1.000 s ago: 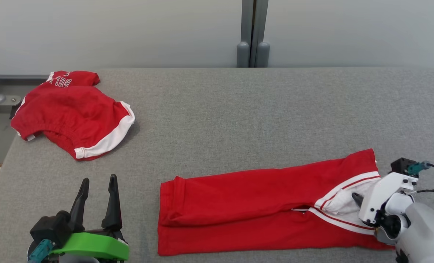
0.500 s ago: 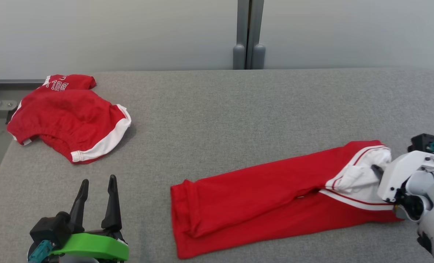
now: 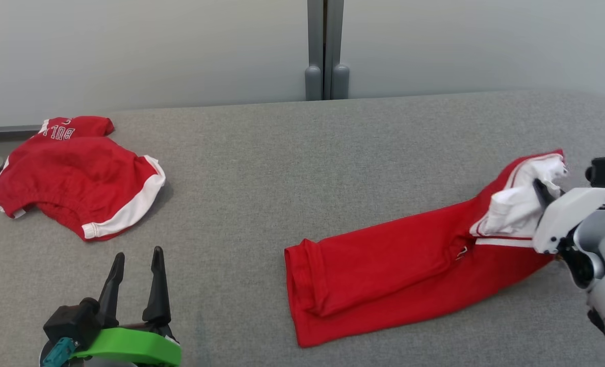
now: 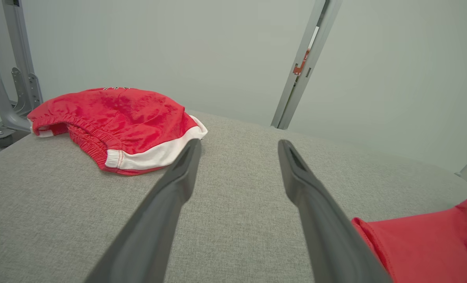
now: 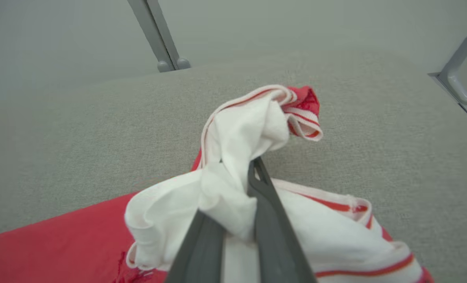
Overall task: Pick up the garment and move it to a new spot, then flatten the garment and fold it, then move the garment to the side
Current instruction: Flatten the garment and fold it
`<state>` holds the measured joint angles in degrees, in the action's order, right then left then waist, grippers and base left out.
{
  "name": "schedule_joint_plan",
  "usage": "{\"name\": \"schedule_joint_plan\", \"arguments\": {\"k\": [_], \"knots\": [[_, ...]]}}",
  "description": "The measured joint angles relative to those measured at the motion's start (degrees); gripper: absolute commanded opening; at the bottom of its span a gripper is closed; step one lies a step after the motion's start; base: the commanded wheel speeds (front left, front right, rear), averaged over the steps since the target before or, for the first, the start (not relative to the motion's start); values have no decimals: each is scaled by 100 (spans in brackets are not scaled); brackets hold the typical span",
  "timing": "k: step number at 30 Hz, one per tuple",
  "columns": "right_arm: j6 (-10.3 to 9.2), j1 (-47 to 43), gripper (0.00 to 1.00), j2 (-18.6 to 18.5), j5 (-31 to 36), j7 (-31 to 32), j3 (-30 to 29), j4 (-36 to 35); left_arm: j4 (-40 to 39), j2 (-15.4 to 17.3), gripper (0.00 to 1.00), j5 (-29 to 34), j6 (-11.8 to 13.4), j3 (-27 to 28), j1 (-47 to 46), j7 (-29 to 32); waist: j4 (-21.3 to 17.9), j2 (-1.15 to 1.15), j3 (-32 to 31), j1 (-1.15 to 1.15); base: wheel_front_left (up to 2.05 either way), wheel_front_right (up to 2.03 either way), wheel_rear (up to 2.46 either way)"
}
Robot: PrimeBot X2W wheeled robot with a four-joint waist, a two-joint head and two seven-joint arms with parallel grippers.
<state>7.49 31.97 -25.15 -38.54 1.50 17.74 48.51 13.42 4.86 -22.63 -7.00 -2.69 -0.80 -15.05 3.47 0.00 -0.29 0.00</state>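
Note:
The garment, a red sleeveless top with a white lining and striped trim, lies stretched across the right half of the grey table (image 3: 302, 168). My right gripper (image 3: 542, 196) is shut on the bunched white lining at the neck end and holds that end raised off the surface, while the body trails down to the left and rests flat. Its hem end (image 4: 426, 239) is at the lower right of the left wrist view. Low at the near left, my left gripper (image 3: 135, 265) is open and holds nothing, its fingers (image 4: 178, 177) above bare table.
A second garment, red shorts (image 3: 73, 173) with white trim, lies crumpled at the far left of the table (image 4: 119, 114). A grey post (image 3: 325, 51) stands behind the table's far edge. Metal frame parts sit beyond the left edge (image 4: 9, 98).
My right gripper has pulled the neck end to the right and further back, lifting it, and the top has slid right across the table. The head camera has also turned. The left gripper has stayed put.

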Motion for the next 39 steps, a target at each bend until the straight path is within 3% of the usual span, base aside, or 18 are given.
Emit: {"name": "schedule_joint_plan", "arguments": {"k": [6,13,17,25,26,27,28,33,39], "knots": [[0,-451,0,554,600,133,266,-1158,93,-8,100,18,-5,37,67,0,102,0,-75,0,0,0,0],[0,-1082,0,1564,1072,860,626,-2306,174,-13,100,34,-12,13,70,0,345,0,-120,0,0,0,0],[0,-1357,0,1895,1212,1107,717,-2434,213,-30,100,38,-12,-62,55,0,550,0,-123,0,0,0,0],[0,-1517,0,2115,1321,1262,719,-2006,269,-33,100,41,-29,-111,24,0,973,0,-106,0,0,0,0],[0,-1520,32,2125,1321,1263,728,-1938,269,-32,100,41,-29,-109,21,0,1004,0,-103,0,0,0,0],[0,-1520,76,2137,1319,1247,735,-1885,272,-32,100,41,-30,-107,21,0,1036,0,-99,0,0,0,0],[0,-1518,100,2153,1303,1205,738,-1852,272,-32,100,40,-30,-102,21,0,1059,0,-93,0,0,0,0],[0,-1482,100,2210,894,880,760,-2091,258,-33,100,40,-30,-29,23,-1,1010,0,-68,0,0,0,0],[0,-1483,100,2173,-105,597,621,-3163,227,-49,100,41,-31,12,27,-1,811,0,-80,0,0,0,0]]}}
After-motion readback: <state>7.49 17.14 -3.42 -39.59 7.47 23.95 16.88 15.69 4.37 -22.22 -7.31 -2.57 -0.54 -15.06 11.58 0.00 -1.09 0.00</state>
